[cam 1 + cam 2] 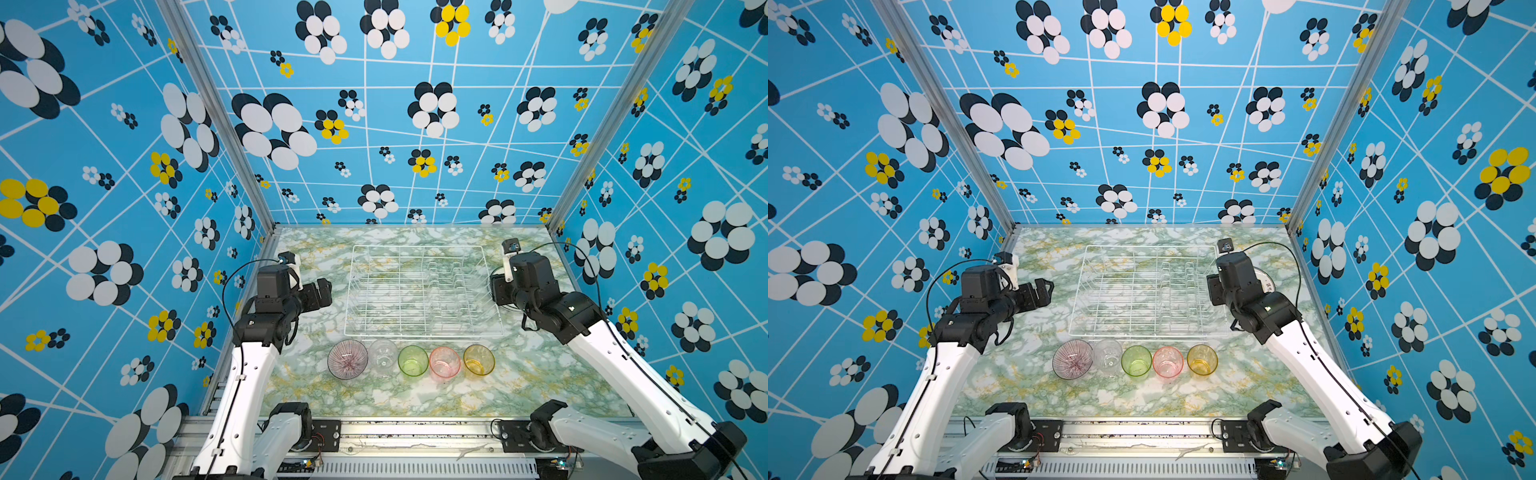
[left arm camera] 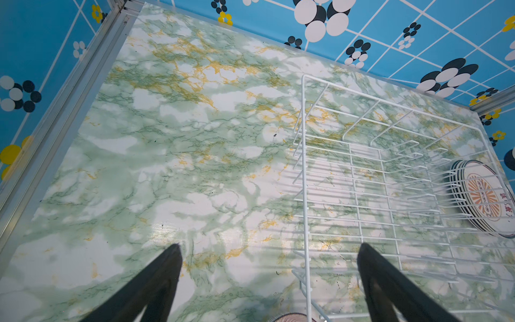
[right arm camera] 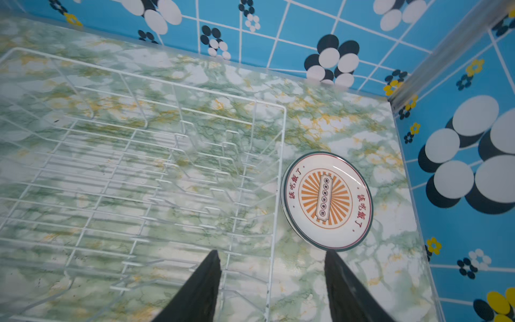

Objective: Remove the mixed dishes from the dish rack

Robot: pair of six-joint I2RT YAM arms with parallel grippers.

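Five vessels line up between the dish rack and the near edge of the tabletop: ribbed bowl, clear tumbler, green tumbler, pink tumbler, amber tumbler. Stacked plates lie beside the rack toward the right edge. The left gripper gapes wide, the right gripper partly, both empty.

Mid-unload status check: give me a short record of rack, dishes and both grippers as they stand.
rack: dish rack empty, mid-table
front row, left to right in both top views: ribbed bowl, clear tumbler, green tumbler, pink tumbler, amber tumbler, upright on the table before the rack
plates: plate stack flat on the table, right of the rack
left gripper: open, empty, left of the rack
right gripper: open, empty, over the rack's right rim
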